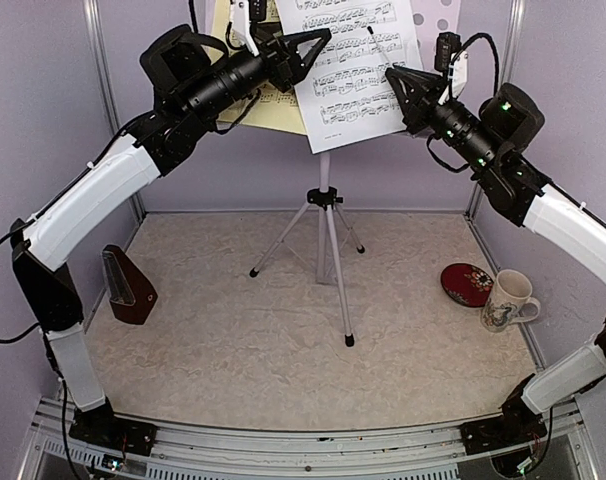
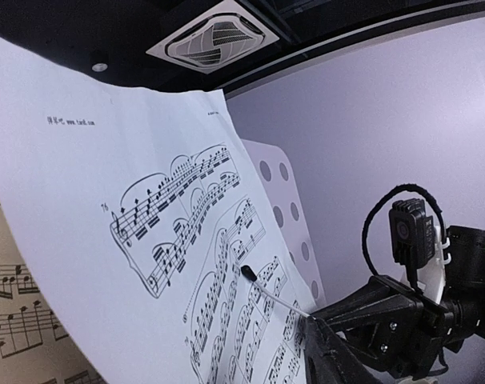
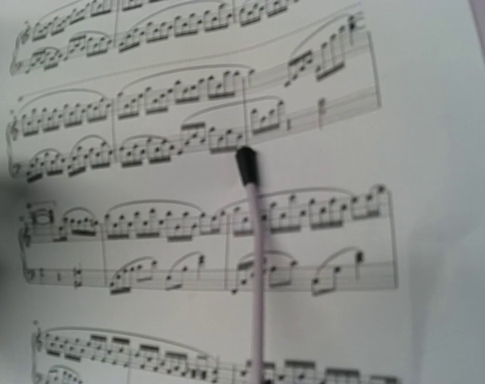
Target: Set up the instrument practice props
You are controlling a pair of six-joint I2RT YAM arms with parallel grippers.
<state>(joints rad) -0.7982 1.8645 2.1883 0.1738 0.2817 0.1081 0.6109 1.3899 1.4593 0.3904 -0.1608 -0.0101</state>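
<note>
The white music stand [image 1: 325,225] stands on its tripod mid-table, its perforated desk [image 1: 439,14] at the top. A white sheet of music [image 1: 353,60] leans on the desk, overlapping a yellow sheet [image 1: 273,112] on the left. A thin white page-holder rod with a black tip [image 1: 369,31] lies across the white sheet. My right gripper [image 1: 403,88] grips that rod's lower end [image 2: 294,306]. My left gripper [image 1: 311,55] is at the white sheet's left edge, and its fingers are out of the left wrist view. The brown metronome [image 1: 130,285] stands at the left.
A red round dish [image 1: 467,284] and a floral white mug [image 1: 508,300] sit at the right on the mat. Lilac walls enclose the back and sides. Both arms reach high toward the stand's desk.
</note>
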